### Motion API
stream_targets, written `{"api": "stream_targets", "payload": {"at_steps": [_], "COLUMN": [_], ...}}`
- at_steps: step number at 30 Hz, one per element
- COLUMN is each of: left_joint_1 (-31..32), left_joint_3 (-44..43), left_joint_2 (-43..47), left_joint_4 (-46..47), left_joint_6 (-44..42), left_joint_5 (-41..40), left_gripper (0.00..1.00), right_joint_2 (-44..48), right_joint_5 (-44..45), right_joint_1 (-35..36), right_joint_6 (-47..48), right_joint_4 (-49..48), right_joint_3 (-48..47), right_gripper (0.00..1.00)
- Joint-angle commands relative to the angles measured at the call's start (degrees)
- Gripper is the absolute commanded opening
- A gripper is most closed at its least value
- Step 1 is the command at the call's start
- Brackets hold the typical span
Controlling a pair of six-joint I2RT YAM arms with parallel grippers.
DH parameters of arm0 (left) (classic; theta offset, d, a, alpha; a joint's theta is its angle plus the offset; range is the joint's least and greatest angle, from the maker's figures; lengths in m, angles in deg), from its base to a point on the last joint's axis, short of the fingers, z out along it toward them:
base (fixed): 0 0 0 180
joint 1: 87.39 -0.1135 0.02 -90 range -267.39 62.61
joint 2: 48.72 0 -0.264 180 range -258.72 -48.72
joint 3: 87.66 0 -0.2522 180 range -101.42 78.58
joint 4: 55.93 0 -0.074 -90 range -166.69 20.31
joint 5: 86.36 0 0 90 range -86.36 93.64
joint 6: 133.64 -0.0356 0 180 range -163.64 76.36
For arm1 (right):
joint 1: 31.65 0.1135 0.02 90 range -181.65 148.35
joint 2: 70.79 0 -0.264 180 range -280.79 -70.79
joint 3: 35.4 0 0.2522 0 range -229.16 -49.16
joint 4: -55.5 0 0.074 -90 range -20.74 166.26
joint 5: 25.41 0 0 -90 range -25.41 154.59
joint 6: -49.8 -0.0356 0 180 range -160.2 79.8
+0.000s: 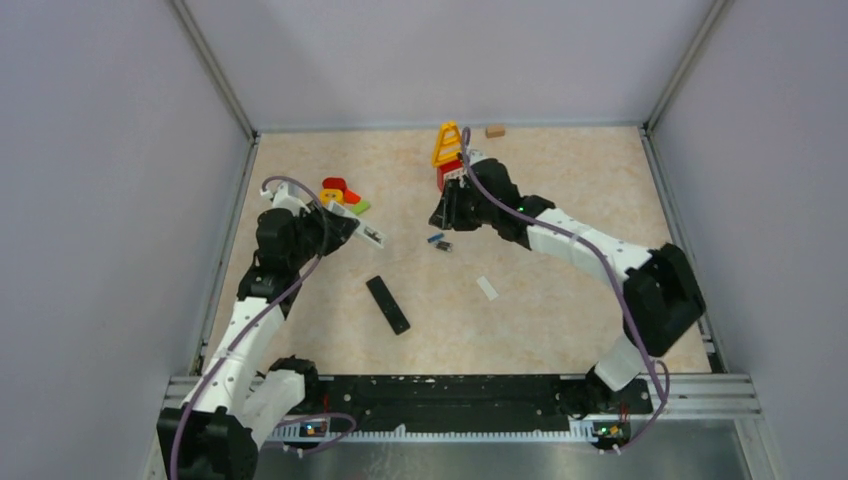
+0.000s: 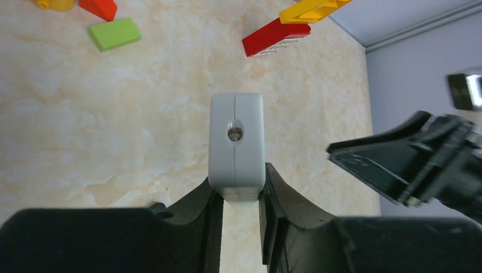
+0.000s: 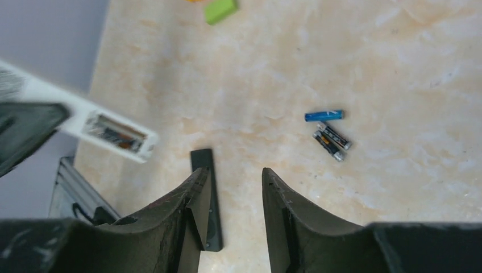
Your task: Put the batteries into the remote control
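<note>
A: Status of the loading?

B: Partly in hand, by my reading. The left gripper (image 2: 239, 181) is clamped across the white remote (image 2: 236, 136) and carries it above the table (image 1: 560, 200). The battery bay is uncovered and shows in the right wrist view. Something dark with an orange streak sits inside, possibly 1 cell seated, but I cannot confirm it.

A: Loose cells?

B: 3 batteries (image 3: 333, 135) lie on the table in a tight cluster. There is 1 blue-wrapped battery (image 3: 324, 116), with 2 dark ones just beside it, lying side by side.

A: And the other arm?

B: The right gripper (image 3: 234, 173) hovers over the table, jaws part-way apart with nothing between them. In its wrist view the cluster lies ahead and off to one side, near but not under the fingers. The held remote is on the opposite side. The black remote (image 3: 207, 199) shows through the gap; I judge it unrelated.

A: Remaining?

B: Pick 1 cell, carry it to the open bay, seat it, and repeat. Then the small white strip (image 1: 487, 288), likely the cover, goes on
</note>
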Motion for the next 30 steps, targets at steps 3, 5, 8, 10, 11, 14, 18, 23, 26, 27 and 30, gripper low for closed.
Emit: {"api": "stream_targets", "payload": {"at_steps": [3,5,8,10,11,14,18,23,26,27,30], "left_joint_1": [-0.29,-0.37,-0.46,-0.46,-0.46,-0.46,-0.46,-0.55,-0.53,-0.55,-0.55], "left_joint_3": [0.95,1.50,2.45,2.98,3.13,3.26,3.59,3.78,4.01,4.10,4.41], "left_joint_2": [2.75,3.09,3.94,4.59,4.74,4.94,4.98,5.10,5.16,5.26,5.82], "left_joint_4": [-0.90,-0.20,1.03,1.84,2.15,2.63,3.50,3.87,3.95,3.96,3.87], "left_joint_6": [-1.52,-1.31,-1.32,-1.62,-1.76,-2.16,-2.23,-2.44,-2.35,-2.33,-2.16], "left_joint_5": [-2.30,-1.47,-0.01,0.83,1.15,1.86,2.59,3.11,3.43,3.55,3.37], "left_gripper": [0.00,0.00,0.00,0.00,0.00,0.00,0.00,0.00,0.00,0.00,0.00], "right_joint_2": [-16.49,-20.33,-23.33,-24.38,-24.92,-26.31,-27.65,-29.86,-31.29,-31.52,-32.01], "right_joint_5": [9.75,13.29,18.46,20.07,20.35,20.89,20.31,21.26,21.32,21.57,23.66], "right_joint_1": [2.01,2.78,3.92,4.27,4.33,4.45,4.62,4.88,4.97,5.05,5.49], "right_joint_6": [-3.62,-4.47,-5.49,-5.98,-6.23,-6.80,-6.47,-6.14,-6.48,-6.83,-6.75], "right_joint_4": [9.33,11.40,12.57,12.46,12.38,10.29,7.10,6.69,6.94,6.81,6.06], "right_joint_3": [-10.12,-13.20,-14.92,-14.93,-14.94,-14.48,-14.35,-15.67,-16.45,-16.52,-16.48], "right_gripper": [0.41,0.45,0.49,0.52,0.52,0.53,0.55,0.64,0.64,0.64,0.64]}}
